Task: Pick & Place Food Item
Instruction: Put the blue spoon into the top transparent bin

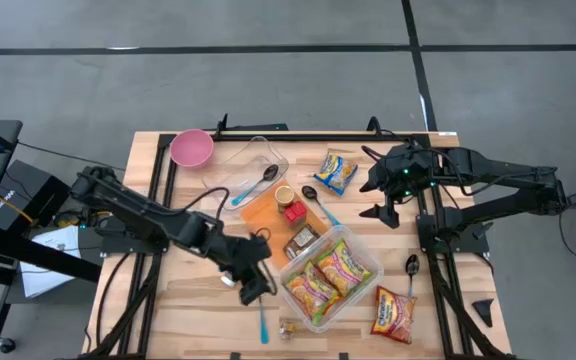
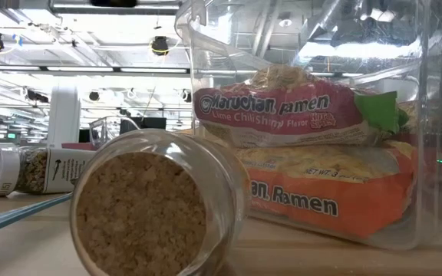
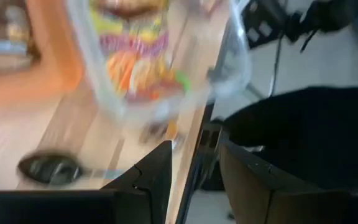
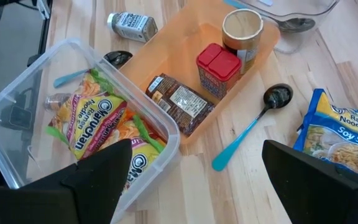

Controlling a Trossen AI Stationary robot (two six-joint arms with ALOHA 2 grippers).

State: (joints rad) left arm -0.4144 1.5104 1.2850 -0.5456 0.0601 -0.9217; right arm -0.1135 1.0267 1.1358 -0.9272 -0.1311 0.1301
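A clear plastic bin [image 1: 363, 248] near the table's front holds two ramen packets [image 1: 326, 275], also seen in the right wrist view [image 4: 98, 140] and the low view [image 2: 282, 111]. My left gripper [image 1: 253, 290] hovers just left of the bin, above a blue-handled spoon [image 1: 263, 322]. In its wrist view the left gripper [image 3: 194, 146] is open with nothing between the fingers. A spice bottle [image 4: 132, 25] lies on its side on the table beside the bin. My right gripper [image 1: 373, 200] hangs open over the table's right part, its fingers [image 4: 98, 171] empty.
An orange tray [image 1: 258, 212] holds a round jar [image 4: 242, 28], a red-lidded tin [image 4: 218, 65] and a brown packet [image 4: 180, 102]. A blue ramen packet [image 1: 336, 170] lies toward the back, an orange one [image 1: 393, 312] near the front. A pink bowl [image 1: 192, 148], spoons and a small jar [image 2: 140, 207] also lie about.
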